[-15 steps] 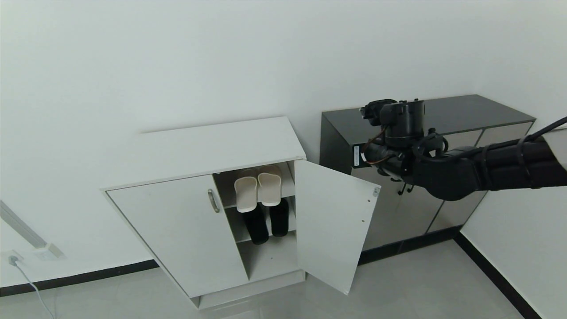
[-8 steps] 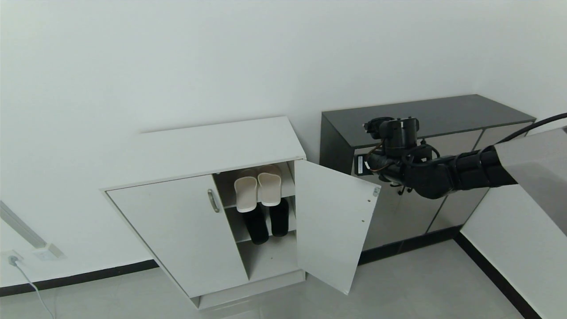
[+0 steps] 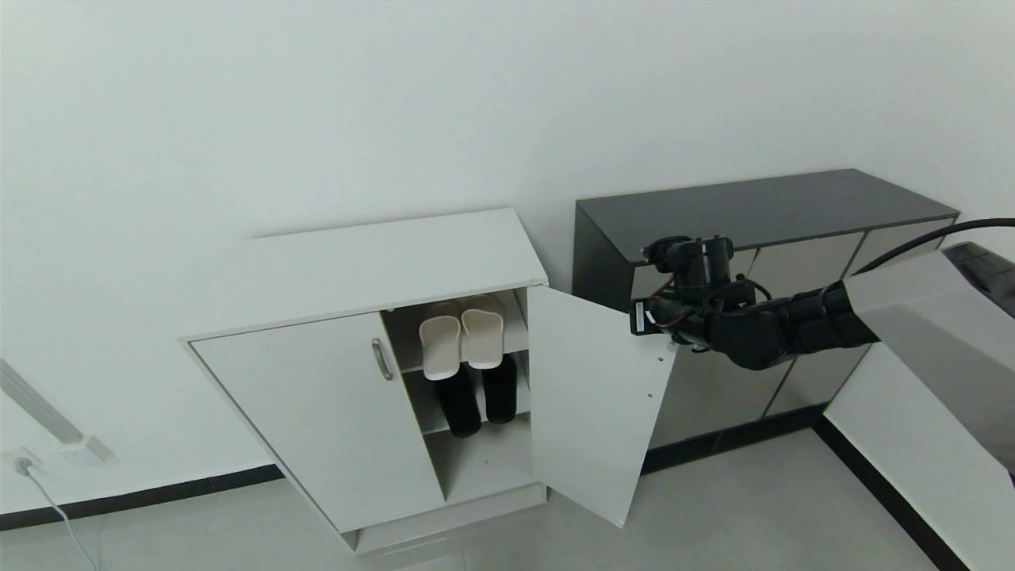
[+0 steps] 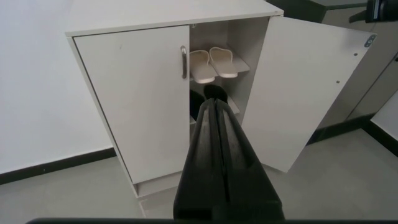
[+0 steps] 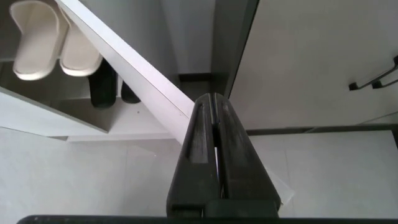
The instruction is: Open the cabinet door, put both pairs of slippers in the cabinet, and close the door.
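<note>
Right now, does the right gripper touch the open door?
Cannot tell. In the right wrist view the shut right gripper overlaps the edge of the open door; in the head view it overlaps the door's top corner. Neither shows contact or a gap.

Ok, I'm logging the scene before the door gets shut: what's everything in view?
cabinet: one, white, against the wall
right door: one, white, swung open
left door: one, white, shut, with a metal handle
white slippers: one pair, upper shelf inside
black slippers: one pair, shelf just below
sideboard: one, dark grey, right of the cabinet
socket: one, white, low on the wall, far left
right hand: shut, by the right door's outer edge
left hand: shut, facing the cabinet opening, clear of it
</note>
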Tool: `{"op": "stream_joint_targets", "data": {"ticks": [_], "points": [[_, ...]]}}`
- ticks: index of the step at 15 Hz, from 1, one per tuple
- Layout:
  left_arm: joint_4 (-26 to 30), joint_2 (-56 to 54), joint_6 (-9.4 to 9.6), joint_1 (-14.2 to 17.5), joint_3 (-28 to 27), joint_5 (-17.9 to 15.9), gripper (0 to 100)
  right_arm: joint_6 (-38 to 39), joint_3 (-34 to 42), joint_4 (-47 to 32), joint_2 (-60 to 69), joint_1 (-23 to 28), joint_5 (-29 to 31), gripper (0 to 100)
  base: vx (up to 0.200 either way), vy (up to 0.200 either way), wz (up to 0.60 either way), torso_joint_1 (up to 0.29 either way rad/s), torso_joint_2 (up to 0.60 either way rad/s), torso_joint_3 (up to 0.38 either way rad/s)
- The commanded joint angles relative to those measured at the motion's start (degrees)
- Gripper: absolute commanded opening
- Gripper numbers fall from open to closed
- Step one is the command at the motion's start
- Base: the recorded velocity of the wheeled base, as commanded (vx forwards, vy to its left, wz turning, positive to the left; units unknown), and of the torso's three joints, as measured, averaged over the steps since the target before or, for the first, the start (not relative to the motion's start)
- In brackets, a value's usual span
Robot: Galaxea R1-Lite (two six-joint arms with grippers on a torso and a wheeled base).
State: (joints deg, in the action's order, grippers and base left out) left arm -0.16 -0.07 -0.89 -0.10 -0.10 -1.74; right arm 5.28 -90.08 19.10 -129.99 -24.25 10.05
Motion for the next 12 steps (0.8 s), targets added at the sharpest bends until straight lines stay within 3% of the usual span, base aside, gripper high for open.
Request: {"op": "stream_joint_targets", "data": {"ticks": [1,12], "points": [[-0.02,0.07,0.01,0.01,0.01,0.07,0,-0.01,-0.01,-0.03,-0.97,0.17,-0.03,0,0.0,0.0,0.0,0.0,0.0,0.0],[-0.02,0.07,0.01,0.01,0.01,-0.01,0,-0.01,1.31,-0.12,0.0,-0.1,0.06,0,0.0,0.0,0.0,0.0,0.0,0.0]]}}
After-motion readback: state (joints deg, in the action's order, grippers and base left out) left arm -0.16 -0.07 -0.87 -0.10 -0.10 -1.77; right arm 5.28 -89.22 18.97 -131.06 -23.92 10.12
